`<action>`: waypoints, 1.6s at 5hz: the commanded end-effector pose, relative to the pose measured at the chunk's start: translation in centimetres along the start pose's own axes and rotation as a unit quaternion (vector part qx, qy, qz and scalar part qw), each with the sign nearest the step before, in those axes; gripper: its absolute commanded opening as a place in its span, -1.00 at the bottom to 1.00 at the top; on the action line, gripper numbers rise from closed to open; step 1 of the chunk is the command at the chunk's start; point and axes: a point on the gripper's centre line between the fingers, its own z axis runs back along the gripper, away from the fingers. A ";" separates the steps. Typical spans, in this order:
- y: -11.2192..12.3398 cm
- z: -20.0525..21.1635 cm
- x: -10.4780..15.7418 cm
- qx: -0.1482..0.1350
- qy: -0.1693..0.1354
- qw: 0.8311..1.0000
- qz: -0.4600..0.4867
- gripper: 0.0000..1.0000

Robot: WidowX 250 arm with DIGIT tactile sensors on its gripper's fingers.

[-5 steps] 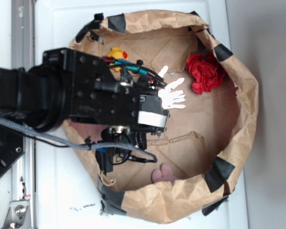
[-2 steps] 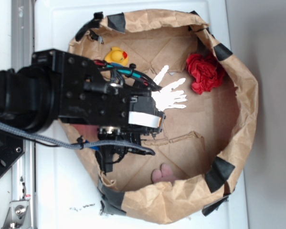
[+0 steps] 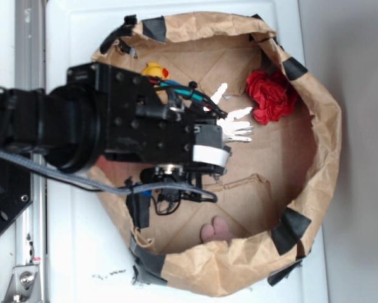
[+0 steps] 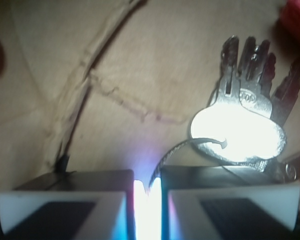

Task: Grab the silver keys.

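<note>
The silver keys point(image 4: 237, 130) lie fanned on the brown paper floor, glaring bright, just ahead and to the right of my gripper point(image 4: 147, 192). Their thin wire ring point(image 4: 175, 152) curves down into the narrow slit between my two fingers, which stand almost together on it. From above, the keys point(image 3: 238, 130) poke out to the right of the black gripper point(image 3: 212, 136), whose fingertips the arm hides.
All of this sits inside a crumpled brown paper bag point(image 3: 321, 145) with black tape patches. A red fabric flower point(image 3: 271, 95) lies right of the keys, a yellow duck point(image 3: 154, 69) behind the arm, a pink object point(image 3: 215, 230) near the front wall.
The arm drew back left, then moved right again. The keys now sit slightly farther right, with less of their fan showing past the gripper.
</note>
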 end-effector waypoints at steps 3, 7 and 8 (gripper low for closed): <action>3.5 6.0 2.1 -0.057 -0.009 0.998 0.039 -1.00; 5.7 13.8 1.7 -0.109 -0.088 0.989 0.037 -1.00; 5.4 13.2 2.0 -0.102 -0.088 0.990 0.035 -1.00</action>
